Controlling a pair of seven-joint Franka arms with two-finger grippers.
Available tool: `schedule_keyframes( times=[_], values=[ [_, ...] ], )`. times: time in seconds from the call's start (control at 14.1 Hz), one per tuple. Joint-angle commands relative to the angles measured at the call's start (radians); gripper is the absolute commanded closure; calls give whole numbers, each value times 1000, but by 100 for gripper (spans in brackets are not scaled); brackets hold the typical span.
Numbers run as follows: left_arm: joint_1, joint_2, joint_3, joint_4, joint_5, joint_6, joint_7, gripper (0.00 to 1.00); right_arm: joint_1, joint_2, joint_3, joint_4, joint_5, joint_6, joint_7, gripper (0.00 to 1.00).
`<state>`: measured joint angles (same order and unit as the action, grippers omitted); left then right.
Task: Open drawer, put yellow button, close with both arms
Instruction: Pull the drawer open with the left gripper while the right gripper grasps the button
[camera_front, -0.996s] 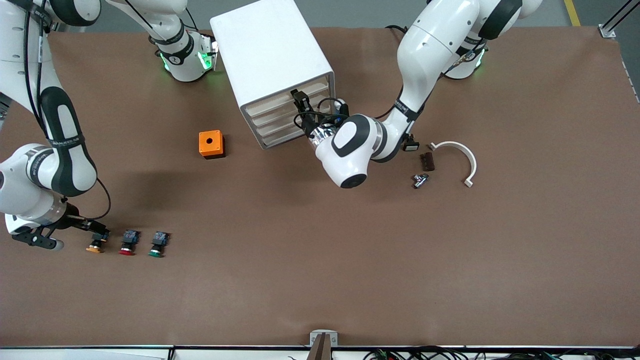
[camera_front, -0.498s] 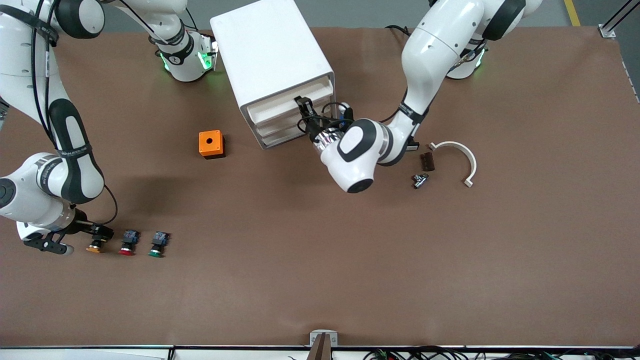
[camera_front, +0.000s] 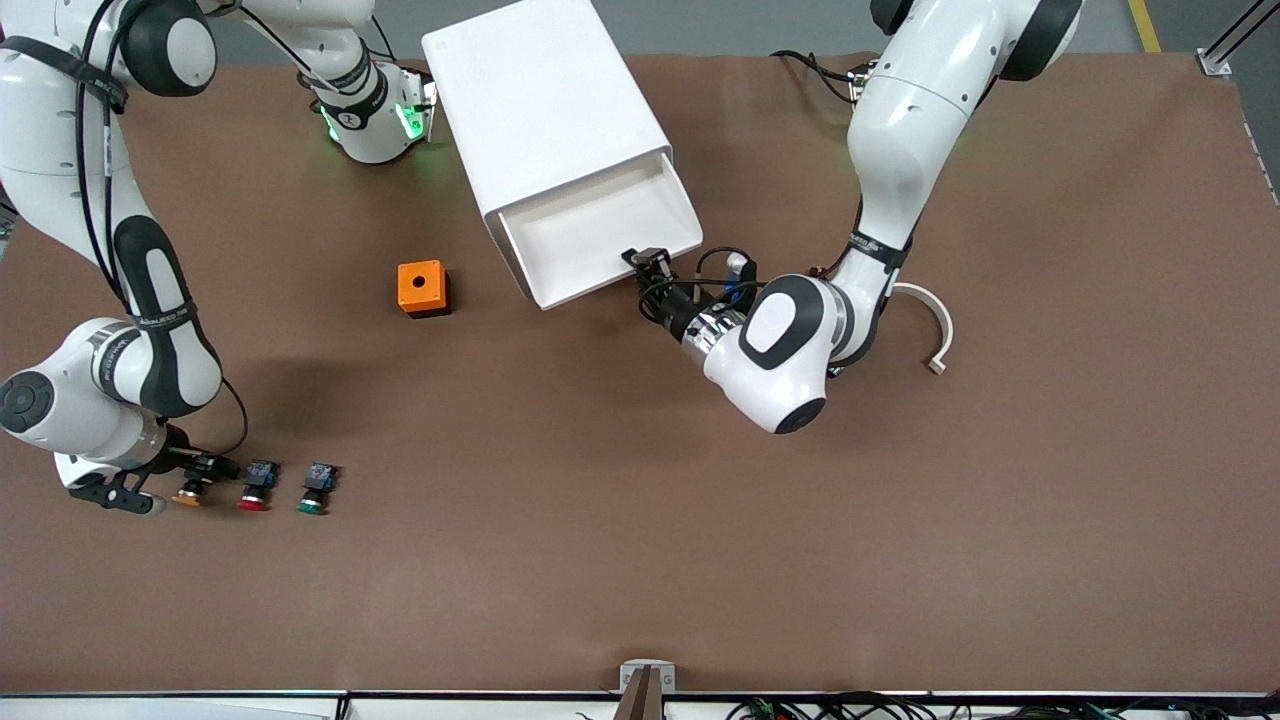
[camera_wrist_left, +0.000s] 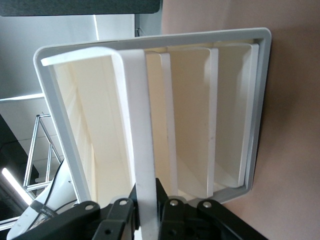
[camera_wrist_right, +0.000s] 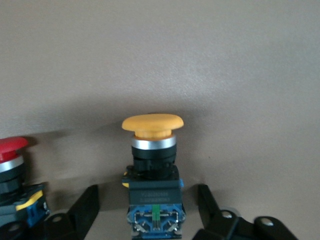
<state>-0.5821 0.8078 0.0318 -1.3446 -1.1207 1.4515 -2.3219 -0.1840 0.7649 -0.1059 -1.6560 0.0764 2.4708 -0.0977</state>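
1. Writing is hard to find: small grey words run along the black band of the right arm (camera_front: 160, 300), too tiny to read. A small label on the black body of the yellow button (camera_wrist_right: 152, 170) cannot be read either.
2. Left claw (camera_front: 652, 266) is shut tight on the front lip of the drawer (camera_front: 600, 235). The drawer sticks out of the top of the white cabinet (camera_front: 545, 110), and its white tray looks bare inside.
3. The pulled-out tray hides the lower drawers in the front view. The left wrist view shows their cream fronts (camera_wrist_left: 210, 115).
4. Right claw (camera_front: 205, 470) is down at the yellow button (camera_front: 190, 492), on the bench (camera_front: 640, 520) near the right arm's end. Its fingers (camera_wrist_right: 82, 207) stand apart on either side of the button's body, not touching it.
5. The red button (camera_front: 255, 490) lies just beside the yellow one, and the green button (camera_front: 314, 492) just beside the red. The right wrist view cuts the red one off at the edge.
6. An orange box (camera_front: 422, 288) with a hole sits near the cabinet.
7. The left arm (camera_front: 900, 150) covers part of a white curved piece (camera_front: 935, 320).
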Motion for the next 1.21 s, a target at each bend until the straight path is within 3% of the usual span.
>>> schedule_keyframes(
  times=[0.0, 0.14, 0.21, 0.43, 0.64, 0.85, 1.07, 1.14],
  values=[
    [4, 17, 40, -22, 30, 130, 137, 78, -6, 7, 3, 59, 14, -85, -68, 67],
    [5, 21, 42, -24, 36, 129, 133, 11, -14, 7, 3, 128, 16, -220, -68, 91],
    [7, 16, 42, -22, 38, 127, 136, 1, -14, 4, 3, 146, 16, -268, -65, 97],
    [57, 10, 43, 4, 39, 129, 145, 1, -6, -39, 3, 141, 22, -302, -57, 100],
    [139, 10, 46, 50, 39, 130, 238, 1, 3, -152, 3, 118, 48, -468, 50, 100],
    [171, 7, 120, 56, 41, 130, 419, 1, 49, -289, 3, 50, 69, -553, 183, 100],
    [171, 2, 218, 56, 53, 125, 588, 1, 133, -413, 5, 41, 120, -720, 405, 100],
    [171, -2, 238, 56, 124, 121, 657, 1, 168, -458, 5, 41, 146, -774, 497, 100]
  ],
)
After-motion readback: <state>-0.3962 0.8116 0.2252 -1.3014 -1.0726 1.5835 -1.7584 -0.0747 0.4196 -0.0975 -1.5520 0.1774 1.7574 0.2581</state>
